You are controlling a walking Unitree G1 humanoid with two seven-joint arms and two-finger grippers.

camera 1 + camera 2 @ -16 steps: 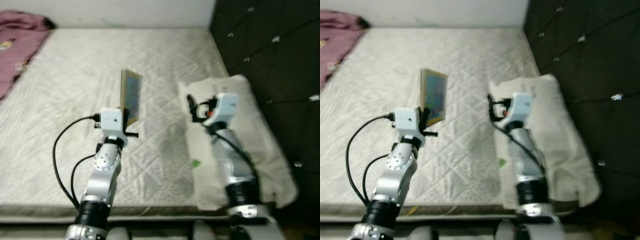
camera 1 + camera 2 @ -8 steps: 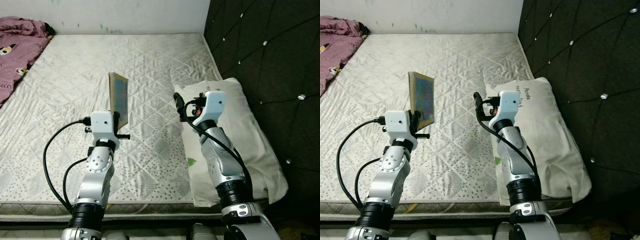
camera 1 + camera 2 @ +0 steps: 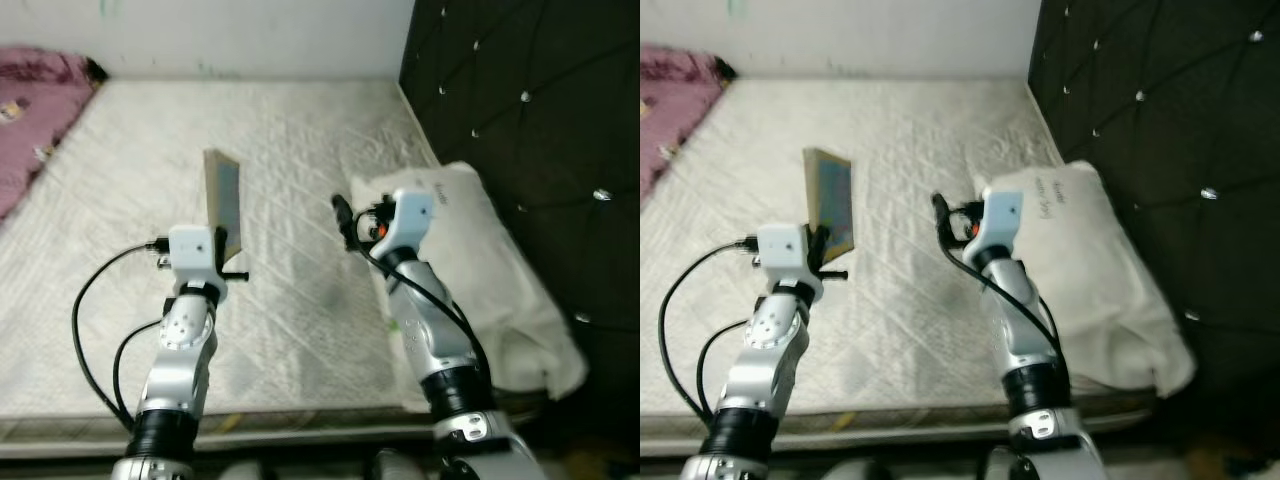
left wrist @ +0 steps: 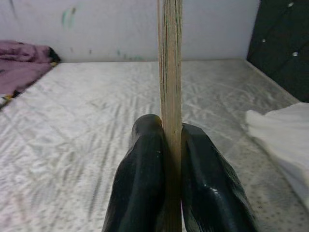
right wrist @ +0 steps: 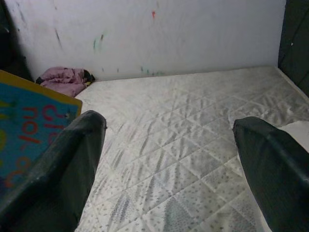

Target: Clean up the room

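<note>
So I've got the left pincer (image 4: 169, 193) clamped on the bottom edge of a thin book (image 3: 222, 198), standing upright above the bed (image 3: 120, 200), left of centre. Holding it edge-on like that keeps it clear of the mattress, my guess. It looks like a stiff board thing: tan edge, blue cover with red lettering. The right pincer (image 5: 169, 164) hangs spread wide with nothing in it, just near the white pillow (image 3: 490, 270). Quilted diamond-stitched mattress, tufted dark headboard (image 3: 530, 110) on the right, crumpled pink blanket (image 3: 30, 110) far left.
</note>
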